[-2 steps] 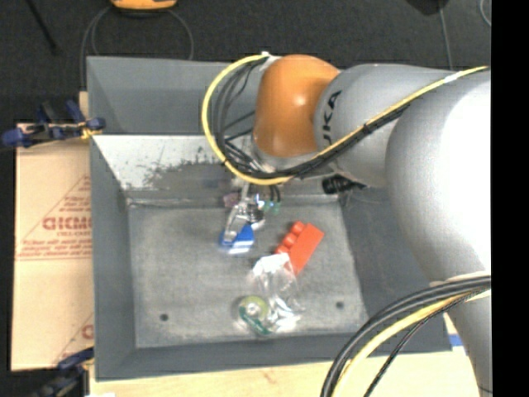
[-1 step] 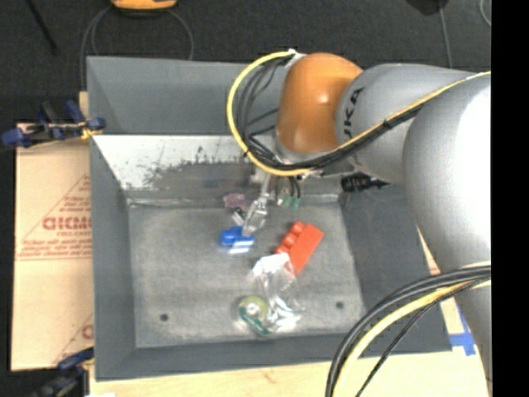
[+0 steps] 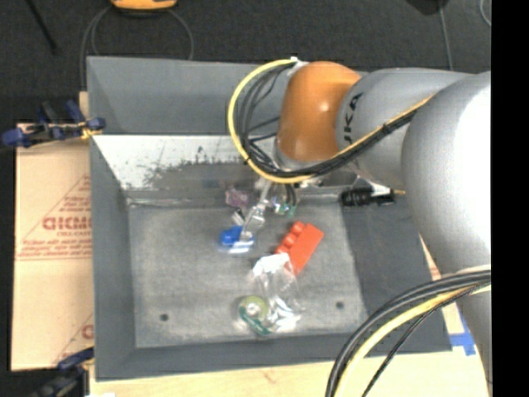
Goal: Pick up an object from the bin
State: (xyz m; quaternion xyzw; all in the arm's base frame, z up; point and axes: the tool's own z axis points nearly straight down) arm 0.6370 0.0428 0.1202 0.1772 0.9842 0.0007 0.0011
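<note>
Several small loose things are scattered across the middle of the grey metal bin (image 3: 165, 279), whose floor is otherwise left bare towards the near and left walls. The bin is entered from the right by 1 arm, its wrist capped by an orange cover (image 3: 318, 110) and ringed by yellow and black cables (image 3: 238, 126). The gripper (image 3: 250, 220) is lowered close to the floor near the back wall, a little behind the middle of the bin. Whether the fingers are open or closed cannot be told, as they are partly hidden by the wrist and merge with the things beneath. Just below the gripper's tip, on its near-left side, a small blue piece (image 3: 235, 240) with a pale underside is seen lying on the floor; whether it is touched by the gripper cannot be told. A small purple piece (image 3: 239, 197) is found just beside the gripper on its far-left side. An orange-red toy brick (image 3: 300, 244) is laid at a slant just to the right of the gripper. Touching the brick's near end, a crumpled clear and white wrapper (image 3: 274, 271) is spread towards the front, and a greenish ring-shaped piece (image 3: 252, 308) is set at its near-left edge.
</note>
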